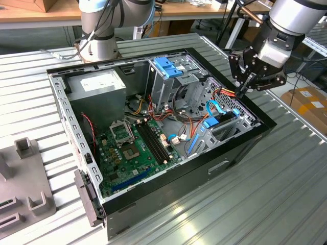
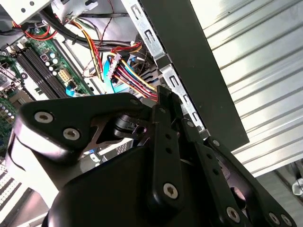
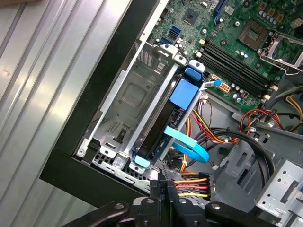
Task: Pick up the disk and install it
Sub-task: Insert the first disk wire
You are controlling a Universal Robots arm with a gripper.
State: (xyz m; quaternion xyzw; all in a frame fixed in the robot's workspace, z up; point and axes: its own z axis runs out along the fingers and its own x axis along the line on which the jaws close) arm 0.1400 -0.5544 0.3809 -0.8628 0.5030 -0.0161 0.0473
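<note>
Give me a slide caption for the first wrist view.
End effector above an open computer case, where the blue-railed disk sits in its drive bay beside the green motherboard.

The disk stands on its long edge inside the computer case, seated in the metal drive bay at the case's corner, beside the black side wall. In the first wrist view its dark body shows between bright blue rails, with a blue tab at one end near the green board and a paler blue clip at the other. In the exterior view it sits low, toward that view's right
</note>
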